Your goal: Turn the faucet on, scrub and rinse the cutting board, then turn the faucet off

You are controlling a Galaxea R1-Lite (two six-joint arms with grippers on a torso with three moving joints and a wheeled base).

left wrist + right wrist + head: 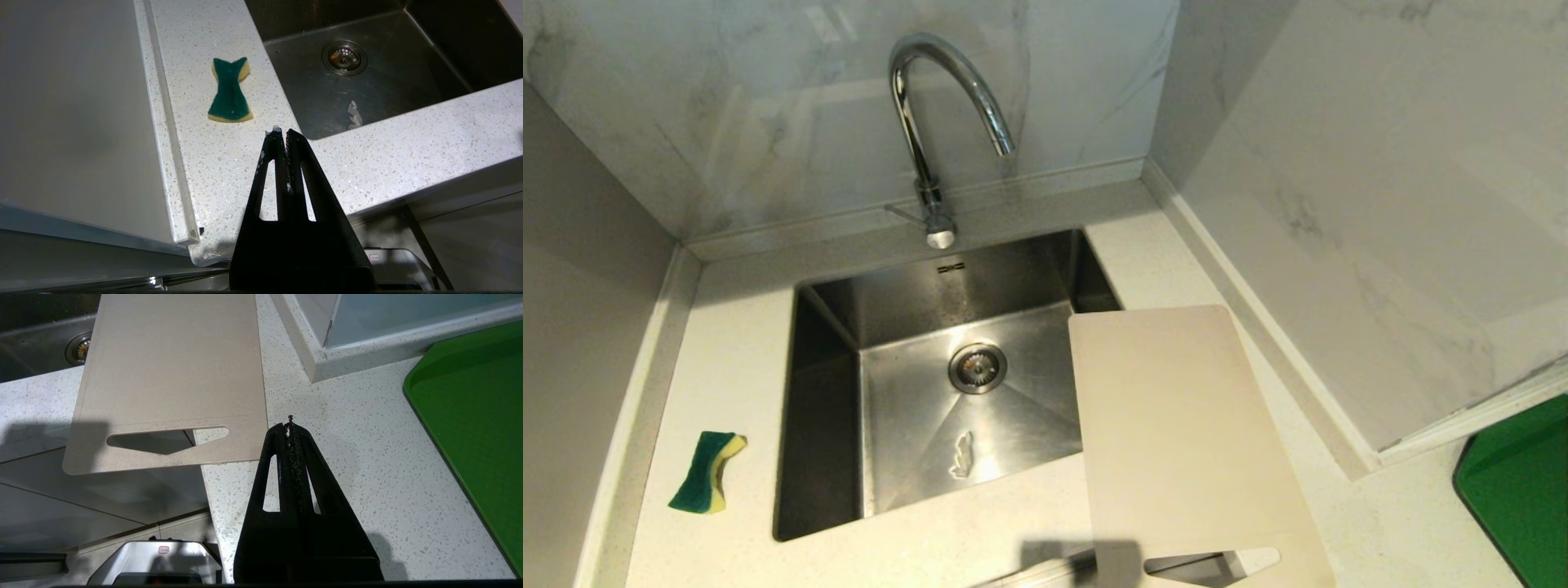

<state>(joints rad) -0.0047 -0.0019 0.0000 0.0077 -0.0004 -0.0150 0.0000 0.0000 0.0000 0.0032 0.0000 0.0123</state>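
Note:
The chrome gooseneck faucet [931, 122] stands behind the steel sink [829, 392], its lever [905, 214] at the base; no water runs. The beige cutting board [1184, 441] lies flat to the right of the sink, one corner over the basin, its slot handle [1213, 565] over the counter's front edge. The board [171, 375] also shows in the right wrist view. My left gripper [282, 132] is shut and empty above the front counter, near a green-and-yellow sponge [229, 92]. My right gripper [289, 426] is shut and empty beside the board's handle end. Neither arm shows in the head view.
The sponge [707, 472] lies on the counter left of the sink. A bright green board [1519, 490] sits at the far right, also seen as a green board [474, 412] from the right wrist. Marble walls close in behind and to the right. The sink drain [977, 368] is uncovered.

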